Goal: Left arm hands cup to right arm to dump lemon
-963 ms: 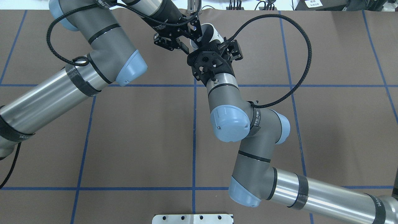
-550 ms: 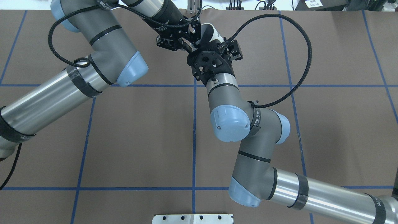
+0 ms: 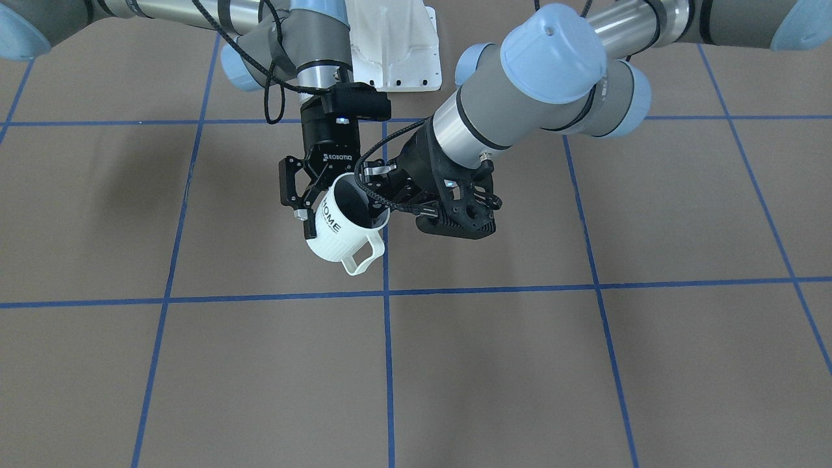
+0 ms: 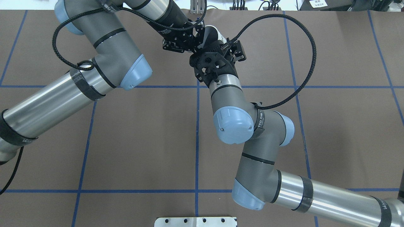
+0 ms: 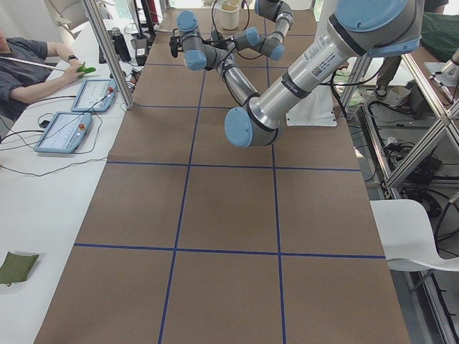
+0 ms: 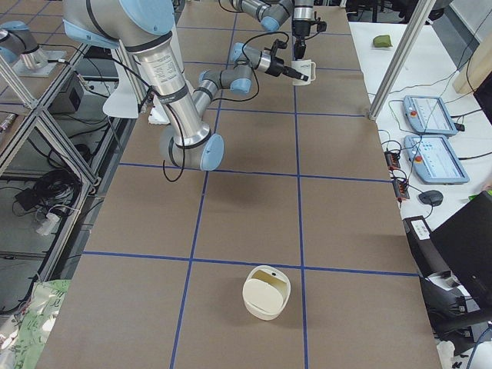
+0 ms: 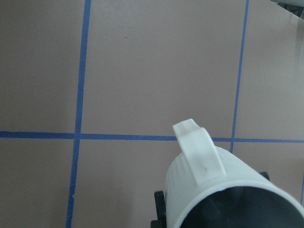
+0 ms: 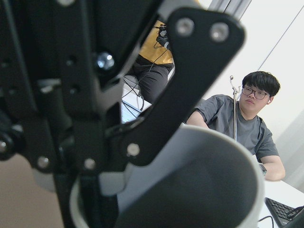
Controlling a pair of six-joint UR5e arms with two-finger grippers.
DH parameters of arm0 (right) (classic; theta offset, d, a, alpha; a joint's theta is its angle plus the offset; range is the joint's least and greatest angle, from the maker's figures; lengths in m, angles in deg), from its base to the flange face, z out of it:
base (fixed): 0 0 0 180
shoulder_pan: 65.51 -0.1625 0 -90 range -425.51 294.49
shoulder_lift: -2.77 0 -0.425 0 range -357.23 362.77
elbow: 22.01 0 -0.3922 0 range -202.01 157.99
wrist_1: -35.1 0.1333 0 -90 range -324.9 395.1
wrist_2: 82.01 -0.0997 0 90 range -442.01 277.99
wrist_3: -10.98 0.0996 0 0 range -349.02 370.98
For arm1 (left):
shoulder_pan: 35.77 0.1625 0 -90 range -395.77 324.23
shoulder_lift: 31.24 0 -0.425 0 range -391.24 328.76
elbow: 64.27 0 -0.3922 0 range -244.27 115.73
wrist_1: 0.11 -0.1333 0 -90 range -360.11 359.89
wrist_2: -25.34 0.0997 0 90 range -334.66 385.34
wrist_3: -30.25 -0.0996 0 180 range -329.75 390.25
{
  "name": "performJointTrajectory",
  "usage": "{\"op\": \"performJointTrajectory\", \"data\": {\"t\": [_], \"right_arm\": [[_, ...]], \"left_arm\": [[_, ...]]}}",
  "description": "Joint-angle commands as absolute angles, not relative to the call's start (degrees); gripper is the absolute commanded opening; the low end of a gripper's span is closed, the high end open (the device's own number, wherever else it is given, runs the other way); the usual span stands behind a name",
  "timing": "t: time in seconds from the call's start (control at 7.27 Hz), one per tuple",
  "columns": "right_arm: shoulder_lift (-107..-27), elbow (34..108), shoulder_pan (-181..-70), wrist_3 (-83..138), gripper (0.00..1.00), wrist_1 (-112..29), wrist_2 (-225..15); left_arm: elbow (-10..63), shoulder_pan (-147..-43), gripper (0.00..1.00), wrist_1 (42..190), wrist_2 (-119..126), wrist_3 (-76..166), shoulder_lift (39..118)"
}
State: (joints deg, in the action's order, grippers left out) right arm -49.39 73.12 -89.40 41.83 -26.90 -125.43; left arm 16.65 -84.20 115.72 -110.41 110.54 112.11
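the left gripper [image 3: 383, 198] is clamped on the rim of the cup [image 3: 343, 227], one finger reaching inside the grey mouth. the cup hangs tilted above the table [image 3: 520, 364], its handle pointing away from both claws. the right gripper [image 3: 305, 195] closes on the opposite wall beside the "home" print, but whether it is fully tight cannot be told. the lemon is not visible inside the cup.

Four fixed views, two wrist close-ups
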Motion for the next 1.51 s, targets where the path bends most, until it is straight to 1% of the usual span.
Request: {"op": "performJointTrajectory", "data": {"t": [0.0, 0.41, 1.1, 1.24, 1.38], "right_arm": [[-49.26, 73.17, -89.50, 41.83, 1.00, -27.04, -125.26], [-49.43, 73.17, -89.50, 41.83, 1.00, -26.95, -125.34], [-49.43, 73.17, -89.50, 41.83, 1.00, -26.86, -125.43], [-49.52, 73.17, -89.50, 41.83, 1.00, -26.69, -125.61], [-49.43, 73.78, -89.67, 41.92, 1.00, -26.68, -125.95]], "left_arm": [[16.50, -84.20, 0.00, 115.47, -110.45, 110.93, 112.02], [16.50, -84.38, 0.00, 115.55, -110.46, 111.10, 112.02], [16.06, -90.87, 0.00, 115.56, -113.18, 113.22, 112.99], [14.93, -92.45, 0.00, 115.47, -113.35, 113.13, 112.99], [11.70, -94.73, 0.00, 115.38, -113.27, 112.43, 112.90]]}}
